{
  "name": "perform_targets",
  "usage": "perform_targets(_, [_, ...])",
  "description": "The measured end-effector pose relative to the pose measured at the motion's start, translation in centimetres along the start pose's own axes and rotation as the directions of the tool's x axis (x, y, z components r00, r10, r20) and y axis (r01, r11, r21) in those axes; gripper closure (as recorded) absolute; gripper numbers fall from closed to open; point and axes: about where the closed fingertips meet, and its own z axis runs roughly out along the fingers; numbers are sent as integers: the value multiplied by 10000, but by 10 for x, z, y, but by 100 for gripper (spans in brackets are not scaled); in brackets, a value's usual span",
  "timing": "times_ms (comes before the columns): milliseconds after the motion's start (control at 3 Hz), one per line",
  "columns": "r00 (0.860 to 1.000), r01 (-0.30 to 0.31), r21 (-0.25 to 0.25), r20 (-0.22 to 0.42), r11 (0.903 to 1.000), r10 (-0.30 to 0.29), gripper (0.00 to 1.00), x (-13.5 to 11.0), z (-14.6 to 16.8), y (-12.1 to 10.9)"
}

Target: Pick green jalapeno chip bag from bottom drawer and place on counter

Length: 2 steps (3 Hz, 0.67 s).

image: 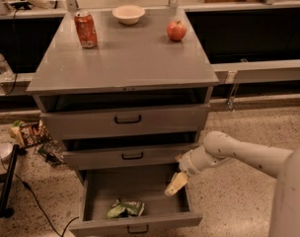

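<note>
Early stage — the bottom drawer (140, 184) stands open, but the green jalapeno chip bag (125, 209) isn't grasped yet. It lies crumpled on the drawer floor near the front, shiny green w/ pale patches. The gripper (176, 184) hangs over the drawer's right side, apart from the bag — open. Left to do: grasp, lift, set on the counter (130, 53).

3 drawers (132, 156); one can (86, 29), bowl (129, 14), apple (176, 30), bag (125, 209), hand (175, 185) (above bottom drawer (135, 225)).
</note>
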Motion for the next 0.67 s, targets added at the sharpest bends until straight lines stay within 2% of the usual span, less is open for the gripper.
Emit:
perform_targets(333, [10000,-81,-171,-7,9998,81,0,5,11,3])
perform_targets(667, [9980,-576,-280,246,9979,583,0,13,20,1])
